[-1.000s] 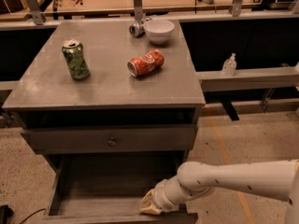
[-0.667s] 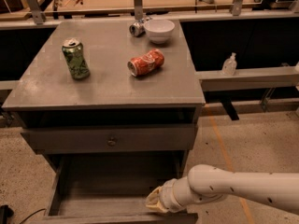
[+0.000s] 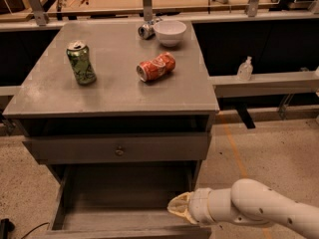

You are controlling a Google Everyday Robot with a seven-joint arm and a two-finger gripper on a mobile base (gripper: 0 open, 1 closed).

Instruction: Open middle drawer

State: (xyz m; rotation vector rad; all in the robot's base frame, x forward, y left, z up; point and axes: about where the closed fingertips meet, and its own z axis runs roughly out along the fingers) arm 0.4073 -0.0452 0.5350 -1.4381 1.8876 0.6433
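The square grey metal counter [image 3: 119,93] has a dull, brushed top that carries a few things, all set well back from the front edge.

Below it, the wide grey metal middle drawer [image 3: 119,208] stands drawn far out toward the camera. Its plain, flat tray is bare, and its front panel runs along the bottom edge of the view, so only the panel's top rim shows. I judge the opening to be done or nearly so.

The smooth, rounded white robot arm [image 3: 259,215] reaches in low from the right. Its cream-coloured claw [image 3: 178,208] is moving up and away from the right front corner of that drawer. Whether the claw is spread or pressed together cannot be told.

Above the open tray, the low grey upper drawer front [image 3: 75,149] sits closed, with a small round knob [image 3: 119,151] at its centre.

- **At the back:** a glossy white round bowl [image 3: 170,32] with a silver can [image 3: 146,30] lying just beside it.
- **To the left:** a green drink can [image 3: 81,62] standing upright.
- **Near the middle:** a dented red can [image 3: 156,66] lying on its side.
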